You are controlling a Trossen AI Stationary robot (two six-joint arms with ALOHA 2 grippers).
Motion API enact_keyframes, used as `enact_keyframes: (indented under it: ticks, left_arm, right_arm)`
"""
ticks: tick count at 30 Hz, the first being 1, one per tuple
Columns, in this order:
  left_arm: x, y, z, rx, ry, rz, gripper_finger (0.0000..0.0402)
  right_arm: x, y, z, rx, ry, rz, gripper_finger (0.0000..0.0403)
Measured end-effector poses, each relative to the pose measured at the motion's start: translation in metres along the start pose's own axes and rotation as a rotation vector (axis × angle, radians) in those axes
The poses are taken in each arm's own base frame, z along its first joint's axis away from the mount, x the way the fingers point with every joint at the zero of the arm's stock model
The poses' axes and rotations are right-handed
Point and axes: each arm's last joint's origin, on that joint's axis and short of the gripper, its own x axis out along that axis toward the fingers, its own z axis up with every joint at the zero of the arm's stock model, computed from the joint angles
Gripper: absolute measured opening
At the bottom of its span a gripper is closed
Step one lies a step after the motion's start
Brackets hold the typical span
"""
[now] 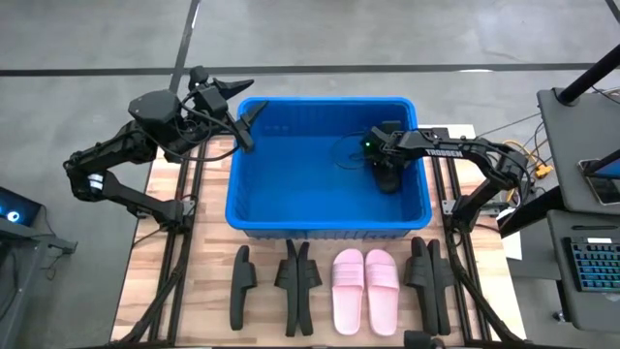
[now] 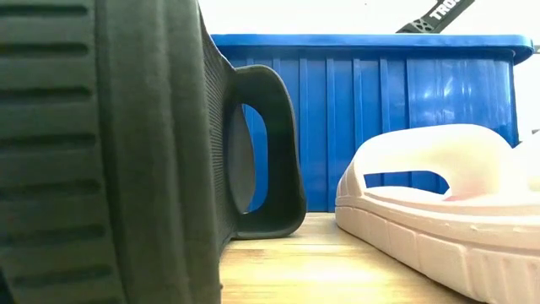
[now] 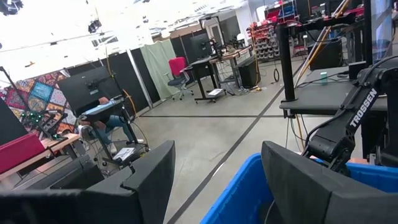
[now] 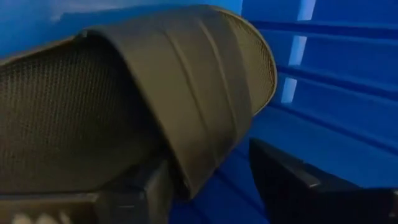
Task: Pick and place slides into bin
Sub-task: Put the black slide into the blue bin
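Right tool (image 1: 387,177) inside blue bin (image 1: 252,208), gripping black slide (image 4: 155,93), largely hidden overhead, left tool (image 1: 244,114) open

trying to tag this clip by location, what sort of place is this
Most likely a robotics lab or workshop. The left wrist view shows an open concrete floor with desks carrying monitors, an office chair and shelving racks. The high view adds a wooden table flanked by computer stations.

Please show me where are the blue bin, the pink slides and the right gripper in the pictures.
blue bin (image 1: 327,230): high view, on its near rim.
pink slides (image 1: 365,278): high view, on the straps, where the two meet.
right gripper (image 1: 387,180): high view, inside the bin, between its fingertips.
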Motion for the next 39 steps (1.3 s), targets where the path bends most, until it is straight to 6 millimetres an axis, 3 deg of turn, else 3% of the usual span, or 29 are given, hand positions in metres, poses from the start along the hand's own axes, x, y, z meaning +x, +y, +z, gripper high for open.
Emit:
enact_keyframes:
  ticks: [10,17,23,30,39]
  left_arm:
    - [0.001,-0.001,0.0,0.0,0.001,-0.001,0.0224]
    - [0.002,-0.002,-0.001,0.005,0.008,-0.003,0.0224]
    - [0.003,-0.004,-0.004,0.023,0.036,-0.012,0.0224]
    - [0.003,-0.004,-0.005,0.028,0.044,-0.014,0.0224]
    - [0.002,-0.003,-0.005,0.028,0.045,-0.014,0.0224]
  right_arm:
    - [-0.011,-0.006,-0.002,0.052,0.053,0.053,0.0288]
    - [-0.03,-0.024,0.004,0.137,0.013,0.115,0.0311]
    - [-0.048,-0.038,0.011,0.241,-0.089,0.216,0.0283]
    - [-0.081,-0.06,0.017,0.439,-0.279,0.348,0.0218]
    - [-0.136,-0.079,-0.001,0.596,-0.55,0.377,0.0134]
